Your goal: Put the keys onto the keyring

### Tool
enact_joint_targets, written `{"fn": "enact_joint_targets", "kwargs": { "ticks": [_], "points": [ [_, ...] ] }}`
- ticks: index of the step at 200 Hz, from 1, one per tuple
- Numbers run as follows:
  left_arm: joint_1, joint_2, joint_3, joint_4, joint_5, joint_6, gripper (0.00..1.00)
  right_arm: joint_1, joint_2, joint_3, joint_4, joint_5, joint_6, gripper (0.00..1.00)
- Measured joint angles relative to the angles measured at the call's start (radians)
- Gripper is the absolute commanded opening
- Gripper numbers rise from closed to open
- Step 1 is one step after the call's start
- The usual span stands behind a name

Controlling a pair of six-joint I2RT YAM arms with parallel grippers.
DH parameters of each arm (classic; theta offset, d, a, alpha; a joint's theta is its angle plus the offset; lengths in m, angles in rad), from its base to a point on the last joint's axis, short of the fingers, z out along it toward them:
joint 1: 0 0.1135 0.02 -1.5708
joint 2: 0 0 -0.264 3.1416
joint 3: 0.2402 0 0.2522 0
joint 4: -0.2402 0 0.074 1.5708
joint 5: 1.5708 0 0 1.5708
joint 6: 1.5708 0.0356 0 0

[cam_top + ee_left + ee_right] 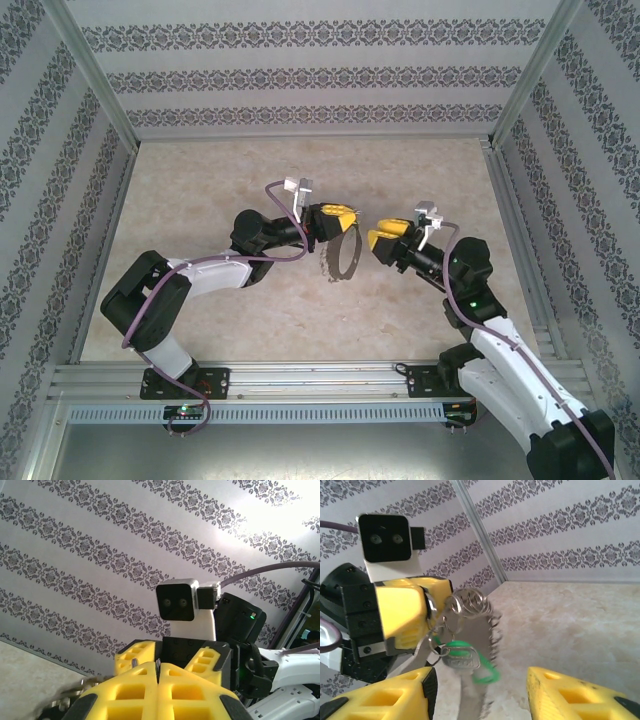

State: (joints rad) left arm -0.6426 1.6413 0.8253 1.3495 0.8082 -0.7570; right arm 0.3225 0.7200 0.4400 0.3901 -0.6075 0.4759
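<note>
My left gripper (335, 222) is shut on the top of the keyring (343, 258), a thin grey hoop that hangs below it above the table. A thin metal edge shows between its closed fingers (130, 695). In the right wrist view the hoop (470, 690) drops down as a blurred grey band with a beaded fringe. Several small wire rings (467, 602) hang beside the left gripper's fingers (400, 612). Under them dangles the key (459, 652), green-headed with a metal tag. My right gripper (480, 676) faces it, open, with nothing between its fingers (385, 242).
Both arms meet above the middle of the beige table (200, 190). Patterned walls (300, 75) and aluminium posts (100, 80) close in the back and sides. A metal rail (300, 380) runs along the near edge.
</note>
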Motion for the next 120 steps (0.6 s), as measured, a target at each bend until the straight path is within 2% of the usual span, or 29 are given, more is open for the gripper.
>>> {"fn": "enact_joint_targets", "kwargs": {
  "ticks": [120],
  "points": [
    [0.000, 0.000, 0.035, -0.028, 0.037, -0.001, 0.00, 0.003, 0.067, -0.024, 0.056, -0.037, -0.003, 0.52]
  ]
}}
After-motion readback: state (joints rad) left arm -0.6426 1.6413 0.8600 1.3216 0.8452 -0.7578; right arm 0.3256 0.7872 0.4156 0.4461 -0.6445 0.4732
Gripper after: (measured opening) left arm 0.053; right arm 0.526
